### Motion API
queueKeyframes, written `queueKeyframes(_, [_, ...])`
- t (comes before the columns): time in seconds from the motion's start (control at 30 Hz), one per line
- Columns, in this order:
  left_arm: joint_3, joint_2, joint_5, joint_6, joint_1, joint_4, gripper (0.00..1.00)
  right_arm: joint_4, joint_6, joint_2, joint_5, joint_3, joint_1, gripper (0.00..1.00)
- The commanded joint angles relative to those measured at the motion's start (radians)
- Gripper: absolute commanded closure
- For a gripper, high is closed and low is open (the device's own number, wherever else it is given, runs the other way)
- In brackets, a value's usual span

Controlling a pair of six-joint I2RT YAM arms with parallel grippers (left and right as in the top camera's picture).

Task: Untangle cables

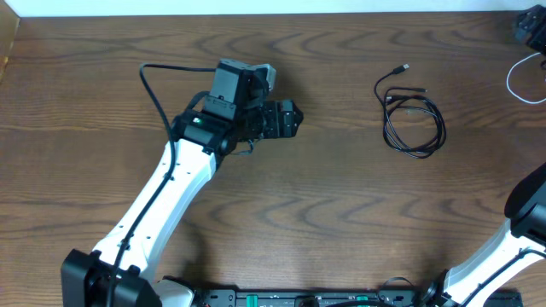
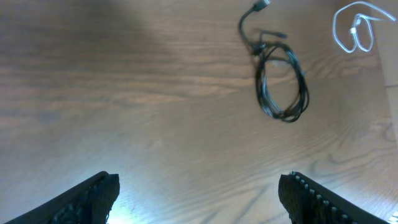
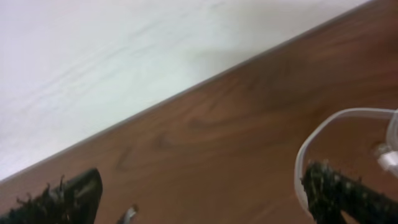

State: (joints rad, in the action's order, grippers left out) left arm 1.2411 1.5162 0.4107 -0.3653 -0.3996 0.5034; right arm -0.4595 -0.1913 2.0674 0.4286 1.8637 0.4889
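The black cable (image 1: 415, 119) lies coiled on the wooden table right of centre, one plug end pointing up. It also shows in the left wrist view (image 2: 283, 81). The white cable (image 1: 519, 81) lies in a loop at the far right edge, apart from the black one, and shows in the left wrist view (image 2: 351, 28). My left gripper (image 1: 294, 119) is open and empty, well left of the black cable; its fingers (image 2: 199, 199) are spread wide. My right gripper (image 1: 531, 30) is at the top right corner, open (image 3: 205, 199), with the white cable loop (image 3: 305, 165) by its right finger.
The table's far edge (image 3: 205, 81) runs just beyond the right gripper, with a pale surface past it. A small metal plug tip (image 3: 127, 214) shows near the right gripper's left finger. The left arm's own thick black wire (image 1: 153, 85) loops beside it.
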Motion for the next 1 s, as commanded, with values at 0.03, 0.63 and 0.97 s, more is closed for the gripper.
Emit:
queueKeyframes(0.03, [0.006,0.068,-0.012,-0.008,-0.05,-0.073,0.14,-0.179,0.006,-0.017,0.155,-0.02,-0.046,0.03])
queueKeyframes(0.63, [0.006,0.233,-0.219,-0.193,-0.039,-0.142,0.14,-0.317,0.14,-0.017,0.067,-0.317,-0.307,0.35])
queueKeyframes(0.97, [0.006,0.233,-0.24,-0.163,0.041,-0.063,0.14,-0.055,0.167,-0.016,0.013,-0.46,-0.43,0.49])
